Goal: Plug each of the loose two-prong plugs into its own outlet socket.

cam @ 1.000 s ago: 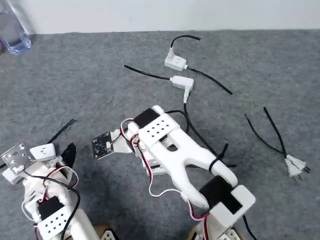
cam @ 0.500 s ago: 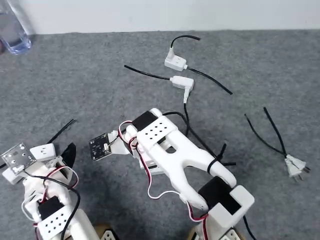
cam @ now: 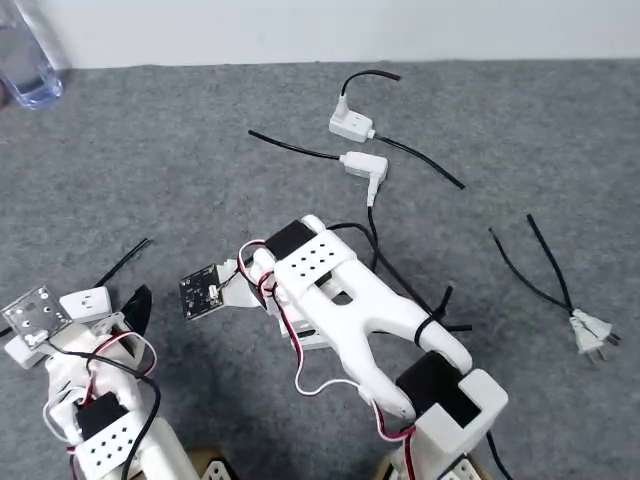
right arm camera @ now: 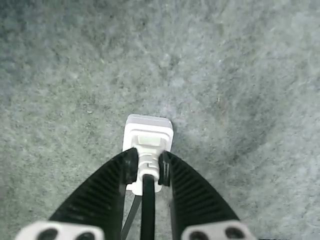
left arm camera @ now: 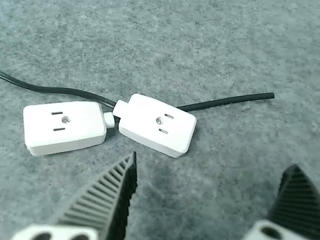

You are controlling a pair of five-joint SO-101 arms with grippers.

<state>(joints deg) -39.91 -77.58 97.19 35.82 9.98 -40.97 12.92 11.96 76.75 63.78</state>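
L gripper (left arm camera: 213,166) hangs wide open over the grey carpet-covered table (left arm camera: 240,45), nothing between its black ribbed fingers (left arm camera: 122,185). Just ahead of its tips, two white rectangular plastic sockets lie end to end, touching, slots up. The straight white outlet socket (left arm camera: 64,126) sits out past one fingertip, and the tilted white outlet socket (left arm camera: 156,124) lies closer to the middle of the gap. A thin black cable (left arm camera: 225,101) runs out from behind the tilted one, its end free.

R gripper (right arm camera: 148,156) is clamped tight on a small white ridged two-prong plug (right arm camera: 148,149), w/ its black cord (right arm camera: 148,210) trailing back between the fingers. A white boxy socket block (right arm camera: 148,127) sits right past the tips, touching the plug's front; can't tell if the prongs are in.

From above: two loose white two-prong plugs on thin black wires (cam: 588,335) lie well apart from both grippers. Two white socket blocks w/ black leads (cam: 350,125) (cam: 362,165) sit well ahead of the R gripper, near each other.
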